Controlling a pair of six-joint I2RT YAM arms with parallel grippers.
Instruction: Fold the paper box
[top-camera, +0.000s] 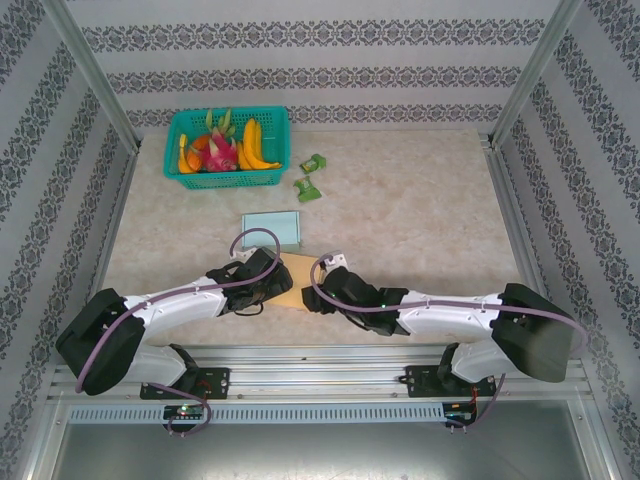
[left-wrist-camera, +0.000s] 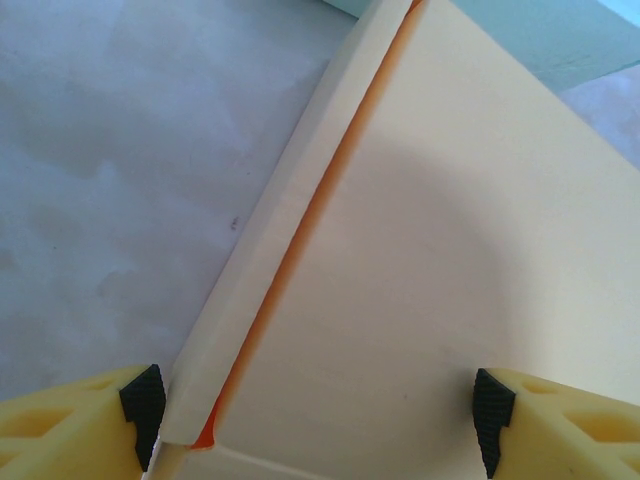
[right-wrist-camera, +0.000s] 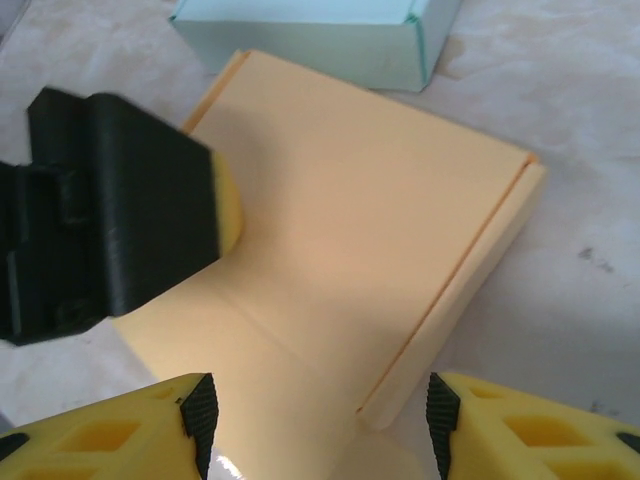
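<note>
The paper box (top-camera: 297, 283) is cream and partly folded, lying on the table between my two grippers. In the left wrist view the box (left-wrist-camera: 450, 260) has a side flap (left-wrist-camera: 280, 230) folded up, with an orange line along the crease. My left gripper (left-wrist-camera: 318, 410) is open and straddles it, its left pad (left-wrist-camera: 143, 405) right beside the flap's end. My right gripper (right-wrist-camera: 320, 412) is open over the near part of the box (right-wrist-camera: 360, 220), and a raised flap (right-wrist-camera: 470, 290) runs along its right edge. The left gripper's finger (right-wrist-camera: 130, 230) rests at the box's left edge.
A closed teal box (top-camera: 272, 230) lies just beyond the cream one. A green basket (top-camera: 228, 148) of fruit stands at the back left. Two small green packets (top-camera: 310, 175) lie to its right. Patterned walls enclose the table.
</note>
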